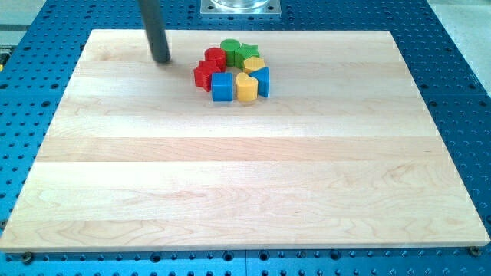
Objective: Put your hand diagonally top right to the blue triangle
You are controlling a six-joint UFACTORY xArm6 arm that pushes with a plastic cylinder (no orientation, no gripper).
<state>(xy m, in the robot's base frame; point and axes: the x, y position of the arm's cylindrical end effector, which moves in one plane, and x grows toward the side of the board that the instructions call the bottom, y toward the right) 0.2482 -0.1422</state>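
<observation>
Eight blocks: clustered near the wooden board's (245, 192) top centre.
Blue triangle (263, 80): set at the cluster's right edge, touching the yellow cylinder (246, 88).
Blue cube (222, 87): placed left of that cylinder.
My tip (161, 60): rested on the board, left of the red blocks (209, 67), apart from all.
Hand state: bare rod, no jaws.

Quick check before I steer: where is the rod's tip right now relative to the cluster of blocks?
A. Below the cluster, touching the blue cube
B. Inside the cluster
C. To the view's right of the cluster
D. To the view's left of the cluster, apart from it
D. My tip stands on the board to the view's left of the red blocks, with bare wood between them.
</observation>
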